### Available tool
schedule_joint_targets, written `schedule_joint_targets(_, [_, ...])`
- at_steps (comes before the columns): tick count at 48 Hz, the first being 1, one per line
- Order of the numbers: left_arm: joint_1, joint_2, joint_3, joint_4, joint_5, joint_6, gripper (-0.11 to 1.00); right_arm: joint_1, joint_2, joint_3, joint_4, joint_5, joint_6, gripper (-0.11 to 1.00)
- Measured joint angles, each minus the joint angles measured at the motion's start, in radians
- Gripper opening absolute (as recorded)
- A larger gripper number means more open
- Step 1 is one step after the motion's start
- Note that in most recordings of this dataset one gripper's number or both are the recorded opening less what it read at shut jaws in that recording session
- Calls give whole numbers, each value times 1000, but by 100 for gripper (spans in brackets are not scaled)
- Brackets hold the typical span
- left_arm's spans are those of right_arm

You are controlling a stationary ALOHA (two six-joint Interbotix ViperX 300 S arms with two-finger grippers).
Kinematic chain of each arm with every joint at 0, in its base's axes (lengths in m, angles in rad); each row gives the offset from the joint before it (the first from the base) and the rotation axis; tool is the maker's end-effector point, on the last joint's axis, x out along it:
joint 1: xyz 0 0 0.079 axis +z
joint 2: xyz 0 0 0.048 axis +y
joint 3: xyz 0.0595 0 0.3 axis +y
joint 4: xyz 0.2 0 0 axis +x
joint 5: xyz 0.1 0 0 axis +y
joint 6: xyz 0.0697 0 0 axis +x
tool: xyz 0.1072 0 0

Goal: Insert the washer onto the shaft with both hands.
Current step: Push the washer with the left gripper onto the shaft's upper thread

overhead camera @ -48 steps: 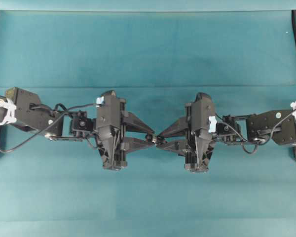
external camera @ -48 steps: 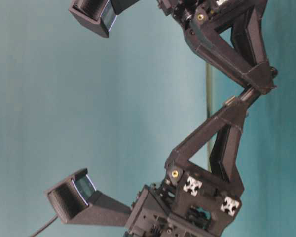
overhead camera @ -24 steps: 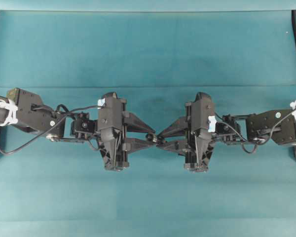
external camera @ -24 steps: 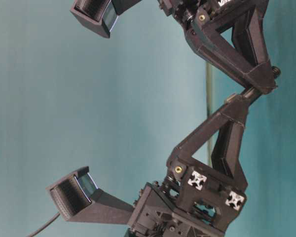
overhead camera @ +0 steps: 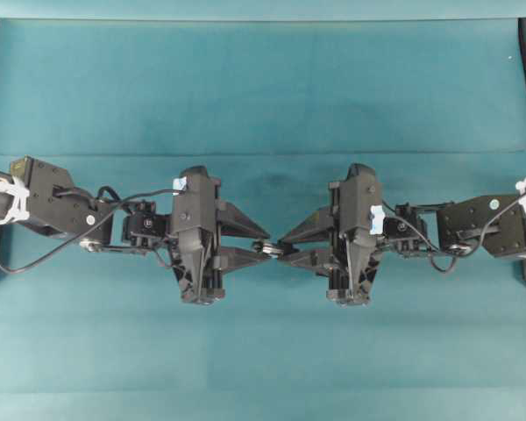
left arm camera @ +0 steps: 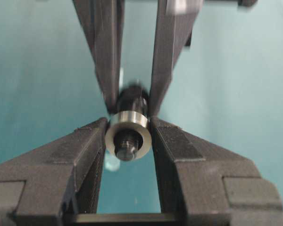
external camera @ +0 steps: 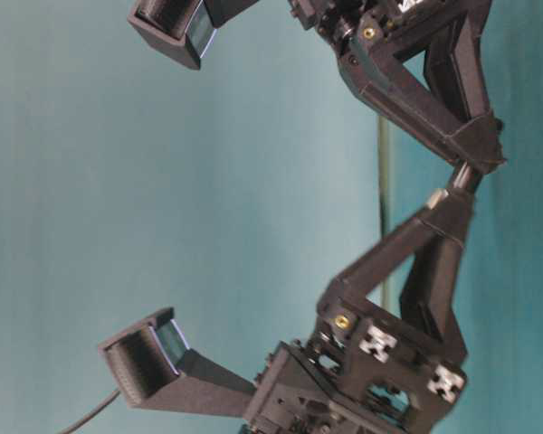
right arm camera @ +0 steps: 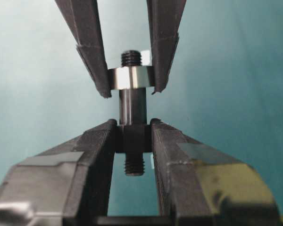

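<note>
**Clerk:** Between the two sets of fingertips, item one: a small thick silvery metal washer (right arm camera: 130, 77) with a dark centre hole, sitting around the shaft, whose threaded tip is poking out past its far face in the right wrist view.

**Checker:** And in the left wrist view?

**Clerk:** Same washer (left arm camera: 128, 134), seen face-on, with the threaded end showing through its hole. The black left gripper (left arm camera: 128, 136) is pinching it by the rim, jaws narrowed onto it, one pad touching each side.

**Checker:** Item two?

**Clerk:** A short dark grey-black metal shaft (right arm camera: 132, 106), stepped, with a thicker collar. The black right gripper (right arm camera: 132, 140) is clamping that collar, jaws nearly together on it, and a second threaded end is sticking out towards the camera below the pads.

**Checker:** Bearing of the shaft?

**Clerk:** Lying along the line running from one gripper to the other. From overhead the parts are too small to tell apart; they are showing as a small silvery and dark bit between the left gripper (overhead camera: 261, 246) and right gripper (overhead camera: 281, 247), tips almost meeting mid-table.

**Checker:** Height?

**Clerk:** In the table-level view both grippers are hanging clear of the surface, the washer (external camera: 437, 197) showing as a pale glint near where the tips meet.

**Checker:** Surroundings?

**Clerk:** A teal cloth (overhead camera: 263, 88) covering the table, creased across its width.
</note>
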Motion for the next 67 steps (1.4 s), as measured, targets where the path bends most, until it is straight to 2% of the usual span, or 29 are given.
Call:
schedule_joint_targets(13, [0,-9,5,0,14,3,36,-2,0,0,-2,0,0,0])
schedule_joint_targets(43, [2,6,-63,0,15,17,36,0,6,0,-2,-2,0,0])
schedule_joint_targets(67, [-3,-5,-61,-2,55,18,36,-2,9,0,25,-74,0,0])
